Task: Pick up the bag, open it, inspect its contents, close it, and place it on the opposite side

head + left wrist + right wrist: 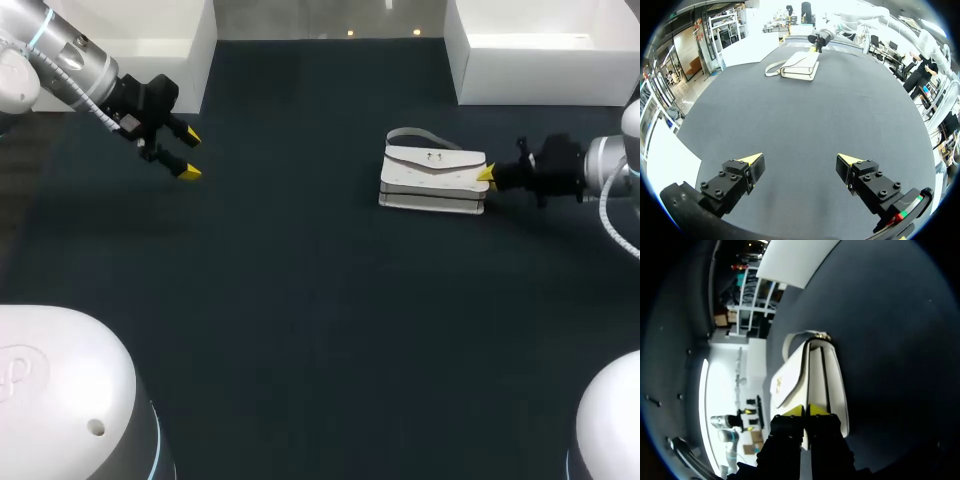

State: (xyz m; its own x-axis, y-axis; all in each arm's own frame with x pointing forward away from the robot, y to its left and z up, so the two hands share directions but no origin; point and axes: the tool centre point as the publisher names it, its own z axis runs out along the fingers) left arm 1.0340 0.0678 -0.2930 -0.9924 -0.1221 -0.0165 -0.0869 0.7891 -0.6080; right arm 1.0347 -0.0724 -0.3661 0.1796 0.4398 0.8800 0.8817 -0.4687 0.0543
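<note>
Dark matte table (300, 330), plain even surface, fills most of the head view and the left wrist view (805, 115). Right white box (545, 62) sits at the table's far right corner, open top, rim and inner wall brightly lit; it also shows in the left wrist view (747, 50) as a low white block on the table's edge. Left white box (160, 45) sits at the far left corner, well apart from the other, dark table between them.

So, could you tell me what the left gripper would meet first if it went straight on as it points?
The left gripper faces across bare table toward the white bag, the first thing in line. Depth is unclear: if tilted downward, it might touch the table first.
</note>
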